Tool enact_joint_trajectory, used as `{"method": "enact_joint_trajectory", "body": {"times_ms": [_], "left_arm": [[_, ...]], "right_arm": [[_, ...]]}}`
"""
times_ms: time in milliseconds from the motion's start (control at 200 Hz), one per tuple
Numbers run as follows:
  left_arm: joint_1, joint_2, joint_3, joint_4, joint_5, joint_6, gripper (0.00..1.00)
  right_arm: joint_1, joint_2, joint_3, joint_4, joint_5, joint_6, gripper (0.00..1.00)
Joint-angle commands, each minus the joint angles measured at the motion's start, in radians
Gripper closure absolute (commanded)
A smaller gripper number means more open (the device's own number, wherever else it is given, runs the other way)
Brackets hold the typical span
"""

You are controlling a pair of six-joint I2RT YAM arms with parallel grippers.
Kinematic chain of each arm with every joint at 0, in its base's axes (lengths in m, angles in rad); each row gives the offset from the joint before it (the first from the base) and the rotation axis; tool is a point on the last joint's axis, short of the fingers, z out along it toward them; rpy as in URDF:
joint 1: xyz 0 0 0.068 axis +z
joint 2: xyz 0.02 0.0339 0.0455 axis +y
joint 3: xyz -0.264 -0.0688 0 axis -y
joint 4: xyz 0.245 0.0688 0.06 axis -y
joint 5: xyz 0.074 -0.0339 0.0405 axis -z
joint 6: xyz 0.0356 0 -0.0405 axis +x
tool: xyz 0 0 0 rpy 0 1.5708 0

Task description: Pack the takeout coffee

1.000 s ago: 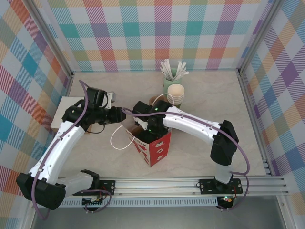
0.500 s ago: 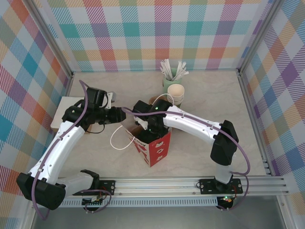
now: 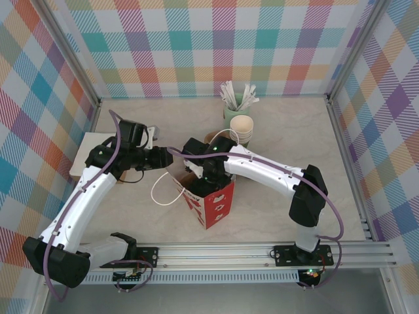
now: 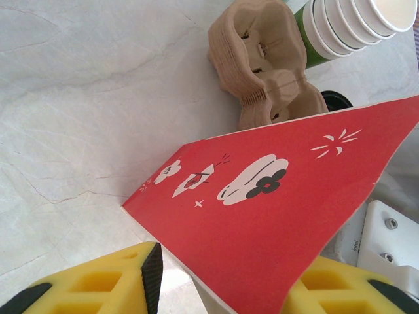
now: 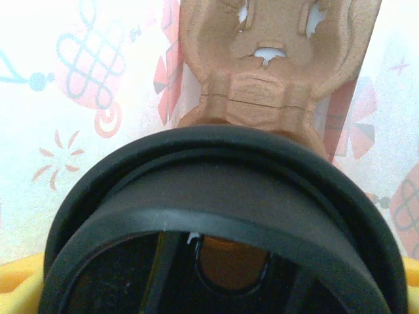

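Observation:
The takeout coffee's round black lid sits close up in the right wrist view, and my right gripper is shut on the cup, with yellow fingertips at the bottom corners. Beneath it a brown pulp carrier lies inside the white-lined bag. From above, the right gripper reaches into the mouth of the red paper bag and hides the cup. My left gripper is part open at the bag's left top edge. The red wall spans from one yellow finger to the other.
A stack of brown pulp carriers stands just behind the bag. A stack of lidless cups and a pot of white stirrers stand at the back. A white slab lies left. The bag's white handle loop sticks out above the table.

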Motion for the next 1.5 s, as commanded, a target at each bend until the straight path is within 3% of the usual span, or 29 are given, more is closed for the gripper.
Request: {"method": "enact_joint_trajectory", "body": {"times_ms": [0,1495], "left_arm": [[0.010,0.008,-0.004,0.004,0.001,0.006,0.57],[0.010,0.001,-0.018,0.010,0.000,0.001,0.57]], "right_arm": [[0.006,-0.025,0.029,-0.029,-0.021,0.005,0.14],[0.005,0.023,0.009,-0.078,-0.053,0.064,0.14]]}}
